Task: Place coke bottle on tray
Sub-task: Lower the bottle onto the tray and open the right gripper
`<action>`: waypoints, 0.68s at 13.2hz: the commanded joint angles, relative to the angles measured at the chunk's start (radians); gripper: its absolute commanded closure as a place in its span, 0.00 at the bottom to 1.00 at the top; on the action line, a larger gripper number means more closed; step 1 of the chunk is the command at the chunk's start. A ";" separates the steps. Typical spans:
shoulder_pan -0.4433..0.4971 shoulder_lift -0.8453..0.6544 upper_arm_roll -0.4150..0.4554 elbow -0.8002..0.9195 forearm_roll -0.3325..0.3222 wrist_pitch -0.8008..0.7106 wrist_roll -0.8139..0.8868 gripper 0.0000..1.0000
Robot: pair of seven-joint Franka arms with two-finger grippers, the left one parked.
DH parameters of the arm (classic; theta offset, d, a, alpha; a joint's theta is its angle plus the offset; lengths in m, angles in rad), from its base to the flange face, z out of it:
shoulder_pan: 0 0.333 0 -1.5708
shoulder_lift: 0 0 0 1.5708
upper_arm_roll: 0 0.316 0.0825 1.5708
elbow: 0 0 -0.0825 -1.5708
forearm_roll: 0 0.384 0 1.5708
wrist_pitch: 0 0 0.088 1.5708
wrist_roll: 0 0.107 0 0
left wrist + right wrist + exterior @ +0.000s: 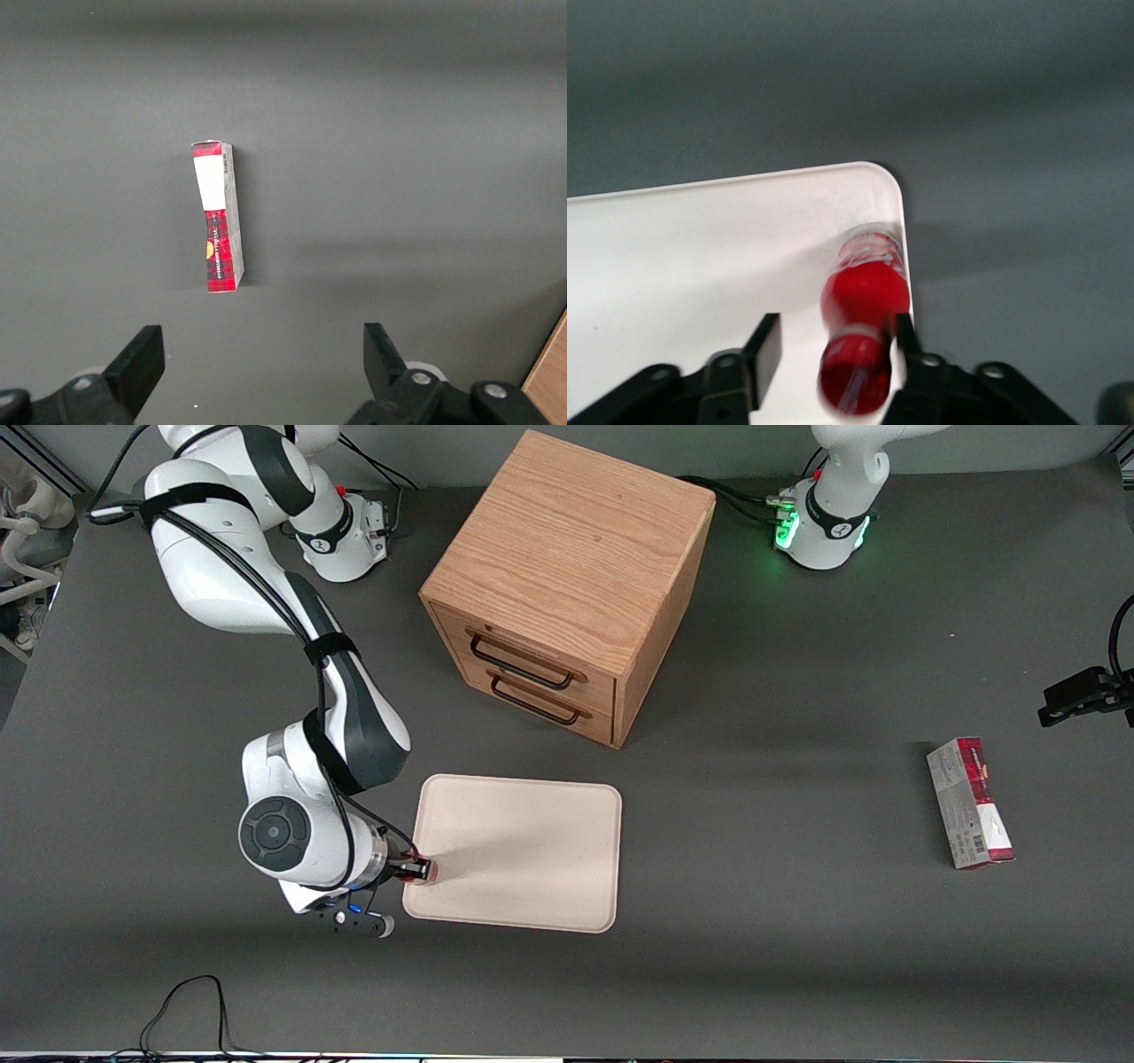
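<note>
1. Right wrist view shows the coke bottle (864, 305) standing on the tray (700, 257), hard against the tray's rim just beside one rounded corner, with the gripper (833, 350) spread around it.
2. The jaws stand released: one finger (764, 347) is well clear of the bottle, while the other (904, 332) looks to be touching or nearly touching the bottle's side, though blur on the cap makes that contact hard to judge.
3. Front view places the gripper (416, 868) at the tray (523, 850) edge nearest the working arm, with only a glimpse of red bottle (423, 871) at the fingertips.
4. Main risk: if the close finger drags the bottle as the arm lifts, the tall narrow bottle could tip over the low rim onto the dark desk (753, 921).
5. A sideways pull away from the tray would cause the same topple, since the bottle sits at the very edge with no margin.
6. Tipping inward would be milder; it would probably roll on the tray, whose rim may stop it.
7. The wooden drawer cabinet (567, 584) and the red-and-grey carton (970, 802) are well apart from the tray and pose no hazard.
</note>
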 commanded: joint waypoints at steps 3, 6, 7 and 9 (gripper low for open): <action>0.015 0.014 -0.009 0.034 -0.020 0.000 0.023 0.00; 0.015 0.014 -0.009 0.034 -0.022 0.000 0.024 0.00; 0.016 0.014 -0.009 0.034 -0.022 0.000 0.024 0.00; 0.015 0.002 -0.010 0.034 -0.022 -0.008 0.023 0.00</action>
